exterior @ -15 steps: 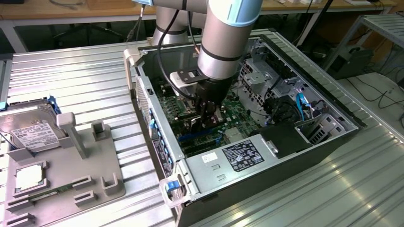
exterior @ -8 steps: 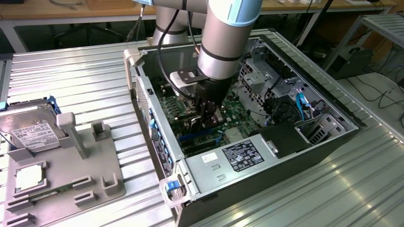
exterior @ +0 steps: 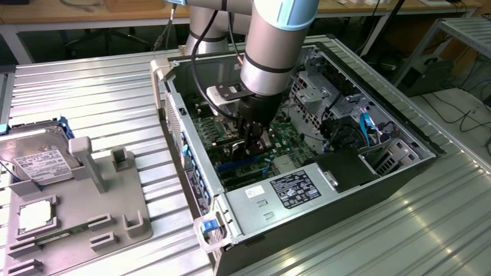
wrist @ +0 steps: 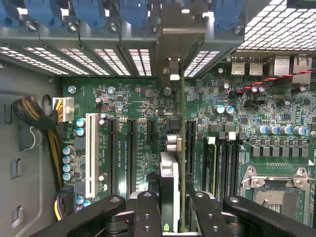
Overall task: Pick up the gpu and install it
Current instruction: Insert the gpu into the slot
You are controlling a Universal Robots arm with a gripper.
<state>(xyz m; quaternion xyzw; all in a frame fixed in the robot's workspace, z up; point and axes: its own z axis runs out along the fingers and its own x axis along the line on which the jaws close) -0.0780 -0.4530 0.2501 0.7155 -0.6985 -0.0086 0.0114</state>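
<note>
Closest to the wrist camera, black end effector (wrist: 170,207) fingers (wrist: 148,212) clamped narrowly on the gpu (wrist: 181,148), held edge-on so only a thin card edge and its silvery bracket run away from the lens. Gripped from above, likely so the bottom connector stays free to meet a slot. Hanging just over the green motherboard (wrist: 123,103), lined up along the row of long dark expansion slots (wrist: 132,153), the white slot (wrist: 90,153) off to one side. Beyond, bracket end reaching toward the perforated rear slot covers (wrist: 118,59) of the case, presumably so the metal tab can sit in the open bay. Cannot tell whether the card edge already touches its slot.

Seen from outside, arm (exterior: 268,63) plunged into the opened computer case (exterior: 383,190) lying on its side on the ribbed metal counter (exterior: 100,109), side panel off for access. Well apart, toward the exterior view's left, grey parts holder (exterior: 115,201) with hard drive (exterior: 34,155) standing in it
</note>
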